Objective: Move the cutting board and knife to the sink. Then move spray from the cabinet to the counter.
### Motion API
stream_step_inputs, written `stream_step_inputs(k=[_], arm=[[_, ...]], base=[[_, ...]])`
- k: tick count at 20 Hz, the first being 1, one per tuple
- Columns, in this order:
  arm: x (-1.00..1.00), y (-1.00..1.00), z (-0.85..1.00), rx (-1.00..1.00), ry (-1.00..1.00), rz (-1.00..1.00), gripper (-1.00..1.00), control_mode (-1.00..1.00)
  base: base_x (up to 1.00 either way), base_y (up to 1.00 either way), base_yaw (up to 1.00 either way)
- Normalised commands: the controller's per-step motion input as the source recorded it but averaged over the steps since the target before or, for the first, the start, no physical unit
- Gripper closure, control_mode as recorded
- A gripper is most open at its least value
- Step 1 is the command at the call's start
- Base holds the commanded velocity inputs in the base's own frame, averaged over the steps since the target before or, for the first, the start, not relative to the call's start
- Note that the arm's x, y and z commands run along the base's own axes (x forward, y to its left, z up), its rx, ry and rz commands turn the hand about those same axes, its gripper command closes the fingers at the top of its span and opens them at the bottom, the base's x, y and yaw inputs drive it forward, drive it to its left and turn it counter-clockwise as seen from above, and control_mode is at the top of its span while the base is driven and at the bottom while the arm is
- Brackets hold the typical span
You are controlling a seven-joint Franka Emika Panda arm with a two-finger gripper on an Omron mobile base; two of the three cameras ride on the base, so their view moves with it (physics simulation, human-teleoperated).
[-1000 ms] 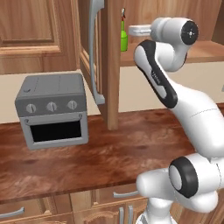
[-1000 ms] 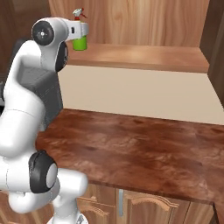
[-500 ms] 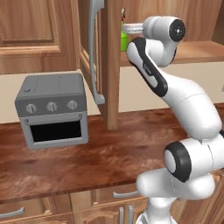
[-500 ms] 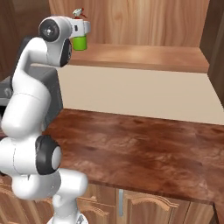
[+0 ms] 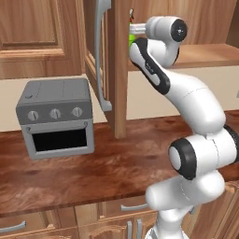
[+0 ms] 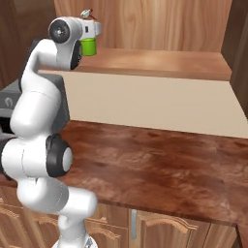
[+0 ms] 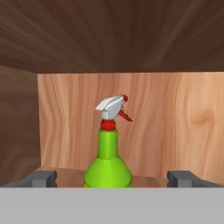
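Note:
The spray (image 7: 108,162), a bright-green bottle with a red-and-white trigger head, stands upright on the shelf inside the open cabinet (image 6: 160,63). In the hand view my gripper (image 7: 113,179) is open, with one fingertip (image 7: 42,178) far to each side of the bottle's body and not touching it. From the right base view the hand (image 6: 91,30) sits level with the top of the spray (image 6: 88,46). In the left base view a sliver of the spray (image 5: 132,40) shows past the cabinet door (image 5: 119,70). The counter (image 5: 93,170) lies below. The cutting board, knife and sink are out of view.
A grey toaster oven (image 5: 56,116) stands on the counter at the left. The open cabinet door with its long grey bar handle (image 5: 99,51) juts out just left of my arm. A closed wall cabinet (image 5: 32,37) is further left; lower cabinet doors (image 6: 164,232) sit under the counter.
The hand has moved further in toward the spray on the shelf, and the arm has stretched upward. The jaws have stayed open and the bottle has not moved.

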Motion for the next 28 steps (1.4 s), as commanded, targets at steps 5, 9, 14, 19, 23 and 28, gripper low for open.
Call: stream_step_inputs(k=[5,9,14,19,23,28], arm=[[0.37,0.0,0.0,0.0,0.01,0.0,-1.0,-1.0],[0.39,0.0,0.0,0.0,0.09,0.0,-1.0,-1.0],[0.3,0.02,0.0,0.0,0.12,0.0,-1.0,-1.0],[0.3,0.11,0.0,0.0,0.1,0.0,-1.0,-1.0],[0.16,0.12,0.0,0.0,0.04,0.0,-1.0,-1.0],[0.12,0.06,0.0,0.0,0.03,0.0,-1.0,-1.0]], base=[[0.0,0.0,0.0],[0.0,0.0,0.0],[0.0,0.0,0.0],[0.0,0.0,0.0],[0.0,0.0,0.0],[0.0,0.0,0.0]])
